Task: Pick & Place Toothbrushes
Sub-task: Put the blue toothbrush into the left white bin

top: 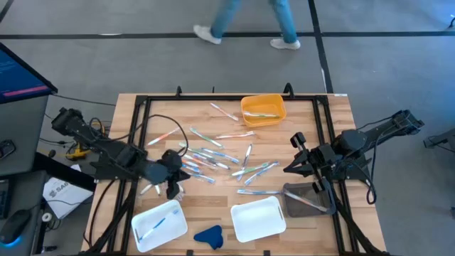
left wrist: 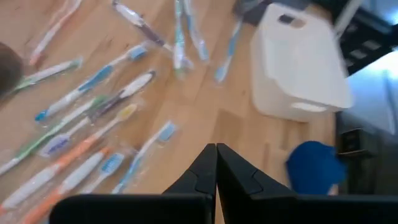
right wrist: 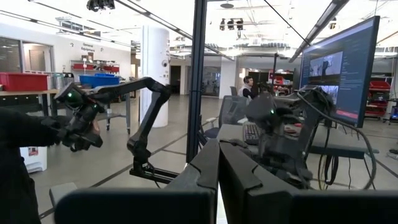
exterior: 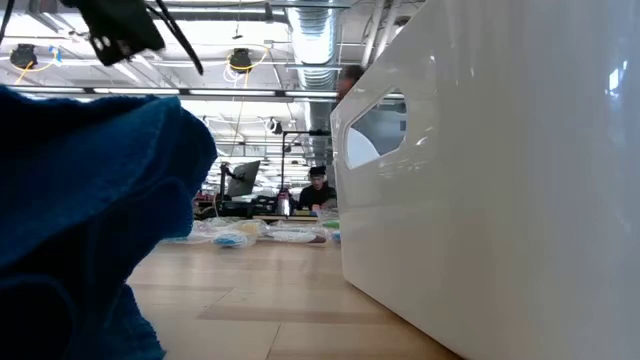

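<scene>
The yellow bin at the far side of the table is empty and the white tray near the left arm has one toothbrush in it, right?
Not quite. The high view shows the yellow bin already holds a toothbrush. The rest is right: the white tray near the left arm has one toothbrush in it.

Bare wood lies just ahead of the left gripper's (left wrist: 216, 163) closed fingertips. Beyond and to one side the toothbrushes (left wrist: 93, 106) crowd the table (top: 213, 203), leaving narrow gaps. On the fingers' other side a white bin (left wrist: 298, 62) and a blue cloth (left wrist: 314, 165) block the way. The right gripper (right wrist: 217, 163) points into open air.
</scene>
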